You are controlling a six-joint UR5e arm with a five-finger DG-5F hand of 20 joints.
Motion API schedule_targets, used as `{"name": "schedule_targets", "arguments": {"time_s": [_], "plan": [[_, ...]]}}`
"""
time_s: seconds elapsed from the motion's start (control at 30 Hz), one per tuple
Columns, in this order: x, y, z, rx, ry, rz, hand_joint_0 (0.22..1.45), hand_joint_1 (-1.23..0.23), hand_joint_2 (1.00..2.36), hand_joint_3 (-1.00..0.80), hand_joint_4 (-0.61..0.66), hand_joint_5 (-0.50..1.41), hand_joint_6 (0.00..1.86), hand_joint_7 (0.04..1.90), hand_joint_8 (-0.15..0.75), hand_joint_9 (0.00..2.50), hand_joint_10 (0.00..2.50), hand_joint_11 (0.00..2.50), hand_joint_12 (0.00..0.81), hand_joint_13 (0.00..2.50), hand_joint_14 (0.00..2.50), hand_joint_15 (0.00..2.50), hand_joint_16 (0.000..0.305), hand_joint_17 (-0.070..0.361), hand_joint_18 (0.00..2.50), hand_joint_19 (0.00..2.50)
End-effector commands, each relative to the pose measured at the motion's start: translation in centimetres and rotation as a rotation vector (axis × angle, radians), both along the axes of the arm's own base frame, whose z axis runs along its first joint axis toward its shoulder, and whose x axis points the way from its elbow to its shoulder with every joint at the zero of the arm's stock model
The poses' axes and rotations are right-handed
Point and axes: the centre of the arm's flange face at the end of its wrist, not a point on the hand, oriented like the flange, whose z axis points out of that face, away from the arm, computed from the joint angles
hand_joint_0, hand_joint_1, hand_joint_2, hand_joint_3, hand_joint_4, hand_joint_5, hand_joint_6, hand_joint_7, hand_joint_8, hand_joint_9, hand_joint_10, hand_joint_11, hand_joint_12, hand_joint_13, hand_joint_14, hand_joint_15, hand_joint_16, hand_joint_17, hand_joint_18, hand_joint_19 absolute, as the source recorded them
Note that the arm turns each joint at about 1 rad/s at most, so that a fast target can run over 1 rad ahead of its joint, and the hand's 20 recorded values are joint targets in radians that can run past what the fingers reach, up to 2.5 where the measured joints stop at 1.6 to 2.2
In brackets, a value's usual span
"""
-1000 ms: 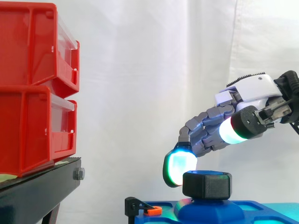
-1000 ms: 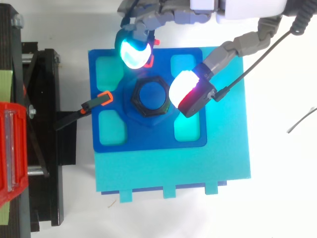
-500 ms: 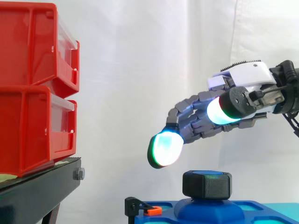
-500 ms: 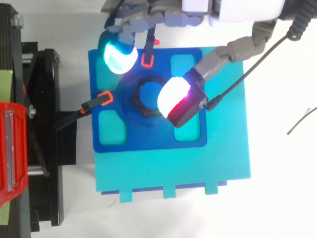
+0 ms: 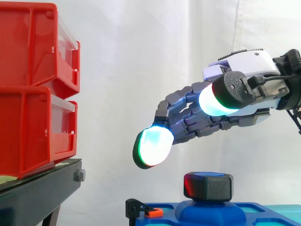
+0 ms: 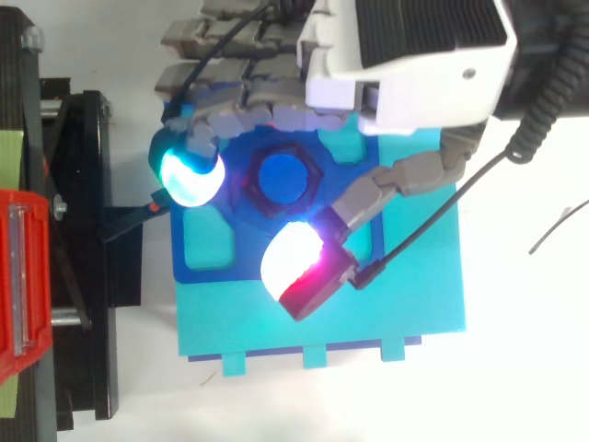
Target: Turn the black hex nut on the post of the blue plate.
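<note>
Side view showed the robot hand [image 5: 207, 120] released, hovering clear above the black hex nut [image 5: 208, 186]; I judged descent and grip were next.

The robot hand [image 5: 247, 63] hovers palm down, its fingers loosely extended forward and the thumb spread apart.

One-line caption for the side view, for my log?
Side view: open hand hovers above the black hex nut on the blue plate, touching nothing; red bins at left.
</note>
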Motion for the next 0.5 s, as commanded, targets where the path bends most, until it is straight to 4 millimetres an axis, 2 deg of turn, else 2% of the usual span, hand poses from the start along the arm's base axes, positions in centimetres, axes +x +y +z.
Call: {"name": "schedule_targets", "arguments": {"time_s": [0.0, 0.17, 0.47], "plan": [[0.0, 0.8, 0.0, -0.001, 0.009, 0.000, 0.45, -0.37, 1.00, -0.50, 0.20, -0.22, 0.50, 0.84, 0.253, 0.22, 0.00, 0.00, 0.383, 0.00, 0.00, 0.00, 0.061, 0.137, 0.00, 0.06], [0.0, 1.7, -0.4, -0.004, 0.031, 0.000, 0.45, -0.33, 1.00, -0.50, 0.20, -0.22, 0.50, 0.84, 0.251, 0.22, 0.00, 0.00, 0.383, 0.00, 0.00, 0.00, 0.060, 0.136, 0.00, 0.06], [-0.4, 2.0, -1.2, -0.005, 0.058, 0.003, 0.46, -0.34, 1.00, -0.50, 0.20, -0.22, 0.50, 0.84, 0.250, 0.22, 0.00, 0.00, 0.379, 0.00, 0.00, 0.00, 0.059, 0.134, 0.00, 0.06]]}}
